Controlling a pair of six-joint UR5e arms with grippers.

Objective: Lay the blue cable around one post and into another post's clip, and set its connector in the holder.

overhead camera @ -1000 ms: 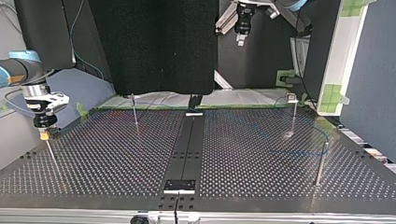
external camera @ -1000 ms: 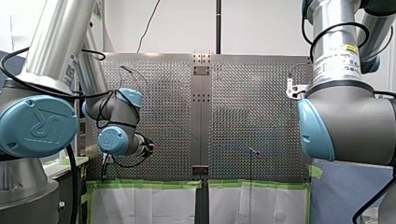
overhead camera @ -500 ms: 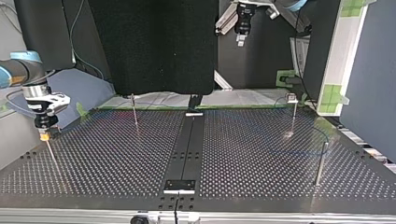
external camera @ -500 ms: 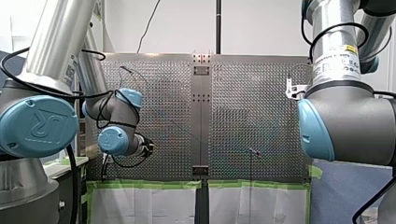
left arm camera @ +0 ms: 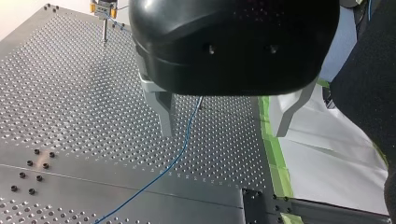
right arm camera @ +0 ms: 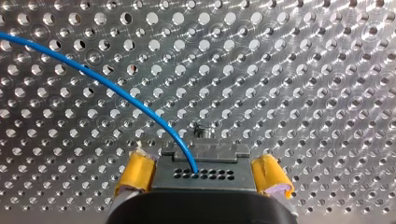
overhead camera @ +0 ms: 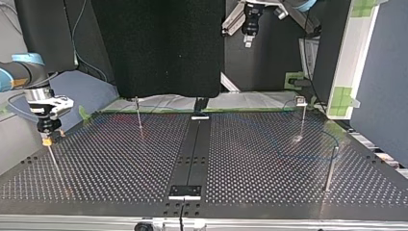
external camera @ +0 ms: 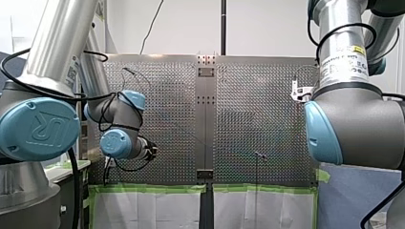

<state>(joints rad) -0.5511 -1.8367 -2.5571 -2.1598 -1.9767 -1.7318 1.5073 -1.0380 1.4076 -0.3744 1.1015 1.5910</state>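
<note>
The grey connector (right arm camera: 203, 173), with the blue cable (right arm camera: 107, 84) entering its row of holes, sits atop a thin post (overhead camera: 52, 156) at the top view's left. My right gripper (right arm camera: 202, 161) has its yellow-padded jaws clamped on the connector's sides. My left gripper (left arm camera: 226, 116) hangs with jaws apart and empty above the cable, which lies on the perforated counter (overhead camera: 120, 163) edged with green tape (left arm camera: 273, 154).

Bright, even light glints off the perforated table (right arm camera: 299, 70), while the top view's black backdrop (overhead camera: 159, 48) lies dark.
</note>
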